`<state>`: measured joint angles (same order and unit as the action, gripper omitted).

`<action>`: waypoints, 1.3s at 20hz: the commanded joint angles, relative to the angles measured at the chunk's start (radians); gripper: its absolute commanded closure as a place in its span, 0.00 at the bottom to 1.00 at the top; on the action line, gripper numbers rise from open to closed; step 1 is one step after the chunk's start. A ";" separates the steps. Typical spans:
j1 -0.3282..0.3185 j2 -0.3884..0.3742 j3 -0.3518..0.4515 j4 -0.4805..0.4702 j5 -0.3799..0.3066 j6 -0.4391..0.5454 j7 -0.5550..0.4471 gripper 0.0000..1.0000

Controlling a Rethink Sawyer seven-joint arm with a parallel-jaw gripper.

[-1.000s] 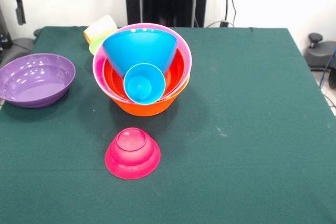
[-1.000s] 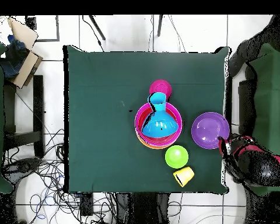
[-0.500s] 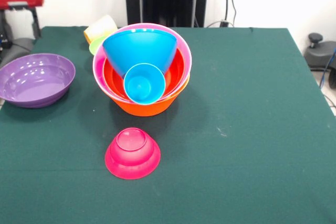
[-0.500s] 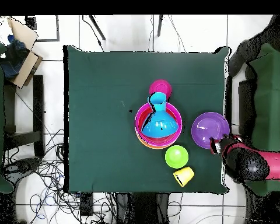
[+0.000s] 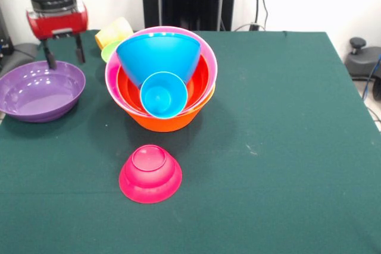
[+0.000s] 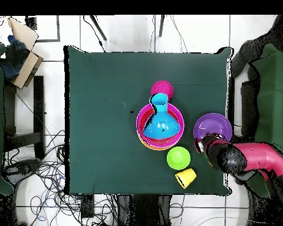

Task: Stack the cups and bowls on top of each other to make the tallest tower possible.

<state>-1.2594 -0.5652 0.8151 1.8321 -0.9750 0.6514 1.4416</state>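
The tower stands mid-table: a large orange bowl holds a pink bowl and a red-orange bowl. A blue bowl leans tilted in them, with the light blue cup on its side against it; from above, this pile shows too. A magenta bowl sits upside down in front. The purple bowl rests at the left. My gripper hangs open and empty over its far rim, also visible in the overhead view.
Behind the tower lie a yellow-orange cup on its side and a green bowl, mostly hidden; from above the green bowl and yellow cup sit near the table edge. Cables and boxes lie off the table.
The arm has swung in from beyond the table's edge and lowered to the purple bowl's rim. Bowls and cups have not moved.
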 commanded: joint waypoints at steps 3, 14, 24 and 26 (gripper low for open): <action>0.096 0.172 -0.111 -0.166 -0.138 -0.011 -0.152 0.00; 0.089 0.267 -0.120 -0.235 -0.174 -0.054 -0.193 0.00; 0.105 0.242 -0.144 -0.229 -0.184 -0.063 -0.131 1.00; 0.107 0.235 -0.150 -0.223 -0.189 -0.063 -0.123 1.00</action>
<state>-1.2058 -0.3710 0.7539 1.7075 -1.0512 0.6424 1.4416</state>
